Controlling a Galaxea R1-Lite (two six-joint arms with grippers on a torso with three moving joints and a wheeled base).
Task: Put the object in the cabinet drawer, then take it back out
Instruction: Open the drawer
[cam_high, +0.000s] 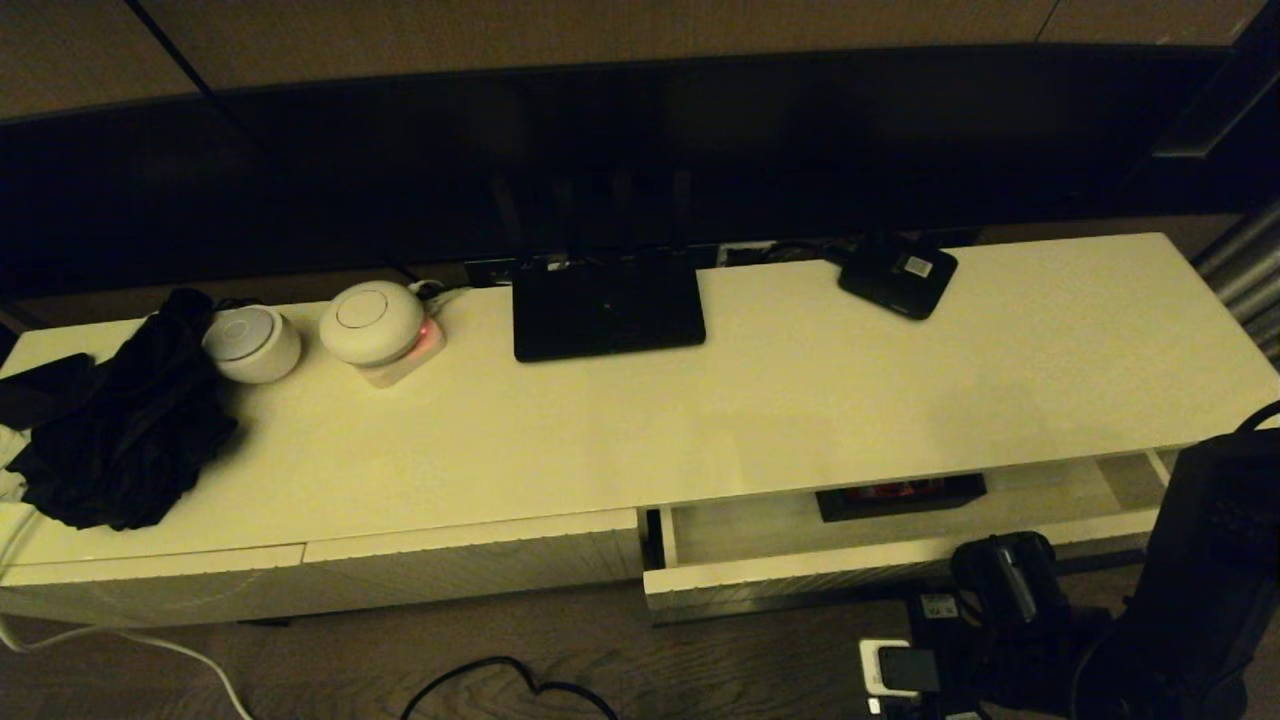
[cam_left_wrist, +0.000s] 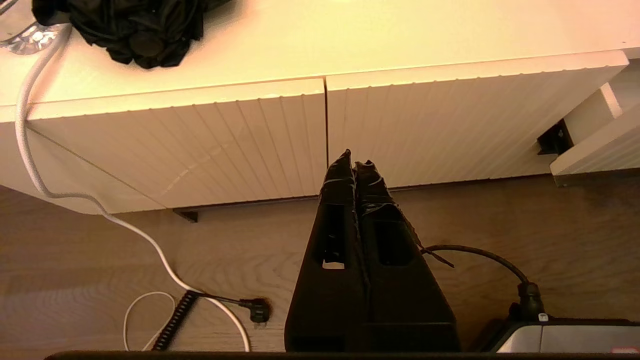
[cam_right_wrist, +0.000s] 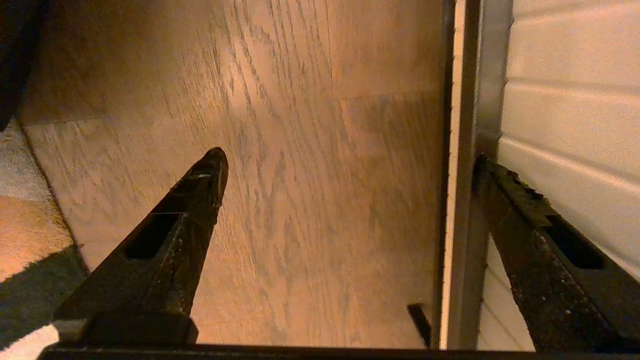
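The cabinet drawer (cam_high: 880, 575) stands partly pulled out at the cabinet's right end, and its corner (cam_left_wrist: 600, 147) also shows in the left wrist view. The object (cam_high: 900, 496), a black box with red packets, lies inside at the back, half hidden under the cabinet top. My right gripper (cam_high: 1000, 575) hangs low in front of the drawer's ribbed front (cam_right_wrist: 570, 100). That gripper (cam_right_wrist: 348, 159) is open and holds nothing: one finger lies along the ribbed front, the other is over the floor. My left gripper (cam_left_wrist: 356, 164) is shut and empty, low before the two shorter closed fronts.
On the cabinet top (cam_high: 800, 400) stand a flat black router (cam_high: 607, 305), a small black device with a white label (cam_high: 898, 275), two white round gadgets (cam_high: 372, 320) and a heap of black cloth (cam_high: 125, 420). Cables (cam_left_wrist: 165, 255) lie on the wooden floor.
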